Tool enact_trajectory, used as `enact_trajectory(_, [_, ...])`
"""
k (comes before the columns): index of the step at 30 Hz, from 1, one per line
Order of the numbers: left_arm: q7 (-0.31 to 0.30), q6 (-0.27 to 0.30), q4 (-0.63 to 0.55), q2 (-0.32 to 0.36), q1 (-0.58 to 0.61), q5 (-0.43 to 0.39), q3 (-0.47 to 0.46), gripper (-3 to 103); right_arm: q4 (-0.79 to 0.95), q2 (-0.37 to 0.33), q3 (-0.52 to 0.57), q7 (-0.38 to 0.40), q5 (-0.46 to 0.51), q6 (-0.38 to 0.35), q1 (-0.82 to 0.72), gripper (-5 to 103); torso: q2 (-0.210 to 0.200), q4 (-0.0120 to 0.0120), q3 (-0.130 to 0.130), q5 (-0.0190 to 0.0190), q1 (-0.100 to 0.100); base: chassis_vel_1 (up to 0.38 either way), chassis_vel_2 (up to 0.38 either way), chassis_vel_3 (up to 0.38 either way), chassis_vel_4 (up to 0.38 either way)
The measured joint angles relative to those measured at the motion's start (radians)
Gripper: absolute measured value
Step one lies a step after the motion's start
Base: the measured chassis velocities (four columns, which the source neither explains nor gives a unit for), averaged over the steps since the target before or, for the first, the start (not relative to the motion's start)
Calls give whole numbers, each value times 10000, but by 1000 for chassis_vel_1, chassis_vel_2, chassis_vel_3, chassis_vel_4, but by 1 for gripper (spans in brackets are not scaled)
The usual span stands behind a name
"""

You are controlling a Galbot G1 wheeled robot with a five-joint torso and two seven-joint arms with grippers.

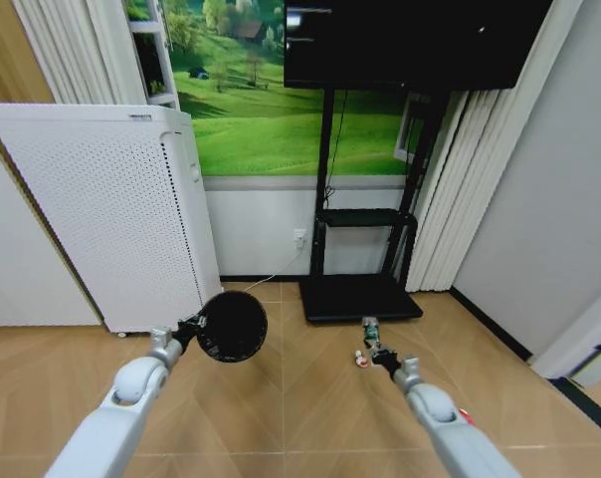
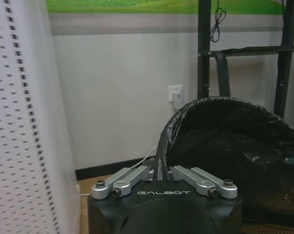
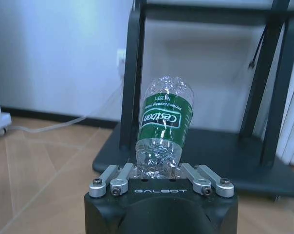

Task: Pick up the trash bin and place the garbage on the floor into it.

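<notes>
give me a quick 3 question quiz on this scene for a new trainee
1. True or false: the left gripper grips the rim of the trash bin.
2. What does the right gripper hold? A) red can B) green-labelled bottle C) nothing
3. Fill in: a small red-and-white scrap lies on the ___ near the right gripper.

Key: 1 true; 2 B; 3 floor.

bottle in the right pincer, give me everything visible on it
The bottle is clear crinkled plastic with a green label printed in white. It looks empty and stands inverted on the right pincer, which is shut on its lower end, lifted off the floor before the black TV stand. Its cap end is hidden.
</notes>
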Motion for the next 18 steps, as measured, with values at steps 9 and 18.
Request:
enact_trajectory(9, [-49,-52,733,-752,-1236,104,1438,4,2526,-327,518,-141,231,-174,-1318,29,0,3,-1,3,0,0,0,0,0])
enact_trajectory(18, [-90,-105,1179,-1498,-1685,434,2461,4,4057,358,-228,-356,10,-1057,-1194,29,0,4,-1,0,-1,0,0,0,0])
